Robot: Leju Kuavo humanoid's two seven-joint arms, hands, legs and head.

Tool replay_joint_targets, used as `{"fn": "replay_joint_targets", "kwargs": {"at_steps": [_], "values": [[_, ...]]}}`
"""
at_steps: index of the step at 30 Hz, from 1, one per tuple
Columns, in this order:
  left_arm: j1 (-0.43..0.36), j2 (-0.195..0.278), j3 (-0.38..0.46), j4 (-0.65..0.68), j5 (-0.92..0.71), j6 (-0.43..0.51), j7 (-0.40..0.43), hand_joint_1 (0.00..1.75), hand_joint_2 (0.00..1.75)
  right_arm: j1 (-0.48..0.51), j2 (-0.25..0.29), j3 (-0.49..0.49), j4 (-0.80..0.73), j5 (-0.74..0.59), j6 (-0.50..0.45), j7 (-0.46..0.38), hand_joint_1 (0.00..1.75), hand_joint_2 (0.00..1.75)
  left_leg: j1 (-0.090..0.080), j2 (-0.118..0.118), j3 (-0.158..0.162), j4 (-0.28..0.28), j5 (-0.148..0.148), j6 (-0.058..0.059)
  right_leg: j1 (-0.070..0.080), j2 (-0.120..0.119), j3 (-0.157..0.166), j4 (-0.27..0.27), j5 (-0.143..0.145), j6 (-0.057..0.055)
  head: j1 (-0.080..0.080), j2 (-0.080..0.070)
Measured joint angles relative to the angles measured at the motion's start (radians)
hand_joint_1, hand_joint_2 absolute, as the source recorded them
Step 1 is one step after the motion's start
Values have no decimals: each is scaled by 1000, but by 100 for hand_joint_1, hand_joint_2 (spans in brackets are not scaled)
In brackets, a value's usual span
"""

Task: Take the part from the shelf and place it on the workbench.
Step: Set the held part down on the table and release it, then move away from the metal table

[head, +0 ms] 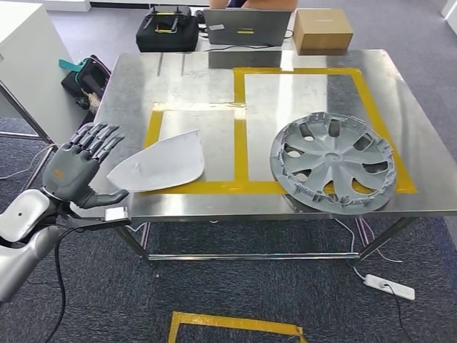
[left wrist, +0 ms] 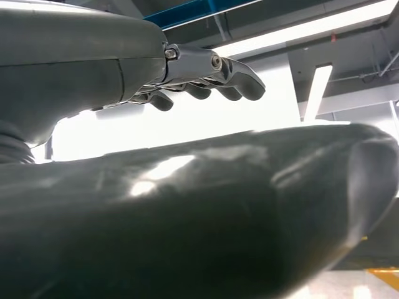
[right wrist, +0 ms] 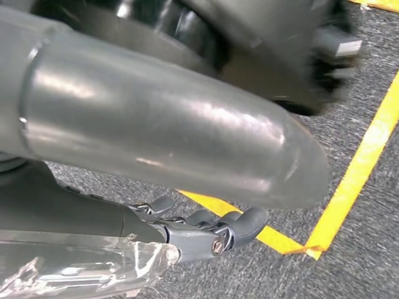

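Head view: the left robot hand hovers with fingers spread, empty, just beside the grey part lying on the surface.

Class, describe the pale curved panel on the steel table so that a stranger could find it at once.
On the steel table, look in the left yellow-taped box, near the front edge. The panel lies there: a smooth, pale fan shape, unlike the round, spoked hubcap to its right.
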Motion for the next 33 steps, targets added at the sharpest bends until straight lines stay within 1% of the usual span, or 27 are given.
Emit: {"fn": "replay_joint_targets", "kwargs": {"at_steps": [1,2,4,5,7,9,10,11,12,13,15,16,17,18,20,21,22,23,25,26,27,28,29,30,31,32,33], "values": [[0,2,2,0,0,0,0,0,0,-1,0,0,0,0,0,1,0,0,-1,0,-7,1,8,-5,1,1,36,-59,1,-4,-1,0],[0,4,3,0,1,-1,0,0,0,-2,0,0,0,0,1,1,0,0,-1,1,-12,1,18,-10,3,2,55,-94,-2,-7,-1,0],[2,6,5,2,1,-2,0,0,0,0,0,0,0,0,2,2,0,0,-1,2,-21,-2,36,-19,5,3,53,-110,5,-16,-1,0],[3,7,6,2,1,-2,0,0,0,2,0,0,0,0,2,3,0,0,0,1,-26,-1,34,-24,4,2,49,-112,12,-21,-1,0],[4,9,8,3,1,-3,0,0,0,2,0,0,0,-1,2,3,0,0,1,1,-48,46,-11,-35,-1,0,41,-118,26,-35,-5,0],[4,9,9,6,1,-5,0,0,0,2,0,0,0,-1,4,3,0,0,3,1,-96,178,-93,-44,-1,-2,29,-118,37,-45,-8,0],[4,9,9,8,1,-6,0,0,0,2,0,0,0,-2,5,3,0,0,3,1,-118,244,-122,-46,0,-2,21,-117,42,-46,-9,0],[5,8,9,10,1,-9,0,0,0,2,0,0,0,-2,7,3,0,0,3,1,-128,286,-135,-46,0,-3,13,-116,47,-47,-9,0],[5,8,9,12,1,-11,0,0,0,2,0,0,0,-3,10,3,0,0,3,1,-118,289,-129,-45,1,-2,6,-114,51,-46,-9,0],[4,8,9,14,1,-12,0,0,0,2,0,0,0,-3,13,3,0,0,3,1,-89,252,-106,-42,1,-2,0,-112,55,-45,-9,0],[-3,7,9,15,1,-15,0,0,0,1,0,0,0,-4,18,2,0,0,1,1,4,114,-58,-34,3,-1,-10,-109,62,-39,-9,0],[-7,7,9,15,1,-17,0,0,0,0,0,0,0,-4,19,1,0,0,0,1,42,54,-47,-30,5,0,-14,-107,67,-34,-8,0],[-12,7,9,15,1,-19,0,0,0,0,0,0,0,-4,19,0,0,0,-2,0,64,15,-45,-26,6,0,-18,-107,72,-29,-8,0],[-15,7,10,16,2,-22,0,0,0,-1,0,0,0,-4,19,0,0,0,-4,0,70,-1,-47,-24,6,0,-23,-106,78,-23,-8,0],[-18,5,9,18,3,-26,0,0,0,1,-1,0,0,-5,19,0,0,0,-2,1,59,-8,-39,-15,7,1,-33,-105,86,-11,-8,0],[-19,4,8,20,4,-28,0,0,0,1,-2,0,0,-4,18,0,0,0,0,3,52,-10,-32,-7,7,0,-43,-95,72,-5,-7,0],[-20,2,7,21,4,-29,0,0,0,2,-3,0,0,-4,18,0,0,0,2,4,43,-12,-23,1,7,0,-57,-66,42,0,-6,0],[-21,1,7,21,5,-30,0,0,0,2,-5,0,0,-4,18,0,0,0,4,5,33,-13,-14,6,6,-1,-76,-17,-2,4,-4,0],[-21,0,6,23,8,-31,0,0,0,2,-7,0,0,-4,18,0,0,0,3,6,11,-12,3,11,6,-2,-115,120,-89,10,-1,0],[-21,-1,6,24,8,-31,0,0,0,1,-8,0,0,-4,18,0,0,0,3,6,-1,-11,13,11,6,-2,-122,172,-107,11,-1,0],[-21,-2,5,25,9,-32,0,0,0,1,-8,0,0,-4,18,0,0,0,2,6,-13,-10,23,11,6,-2,-114,193,-103,11,-1,0],[-21,-2,4,27,9,-33,0,0,0,1,-9,0,0,-4,18,0,0,0,1,6,-25,-10,32,10,6,-2,-88,178,-81,10,-1,0],[-21,-2,4,28,10,-33,0,0,0,0,-10,0,0,-5,18,0,0,0,1,6,-37,-9,42,8,6,-2,-46,129,-51,8,-1,0],[-21,-2,4,28,10,-33,0,0,0,-1,-12,0,0,-5,18,0,0,0,1,5,-47,-8,52,5,7,-1,6,56,-36,6,-1,0],[-22,-1,4,29,10,-33,0,0,0,-3,-12,0,0,-5,19,0,0,0,0,5,-56,-6,63,0,7,0,58,-21,-32,2,-1,0],[-22,-1,5,29,10,-33,0,0,0,-5,-13,0,0,-5,19,0,0,0,0,5,-62,-7,74,-4,9,2,92,-79,-35,-2,-2,0],[-23,0,5,29,11,-33,0,0,0,-6,-13,0,0,-5,19,0,0,0,0,5,-65,-8,85,-9,11,4,108,-114,-42,-6,-1,0]]}}
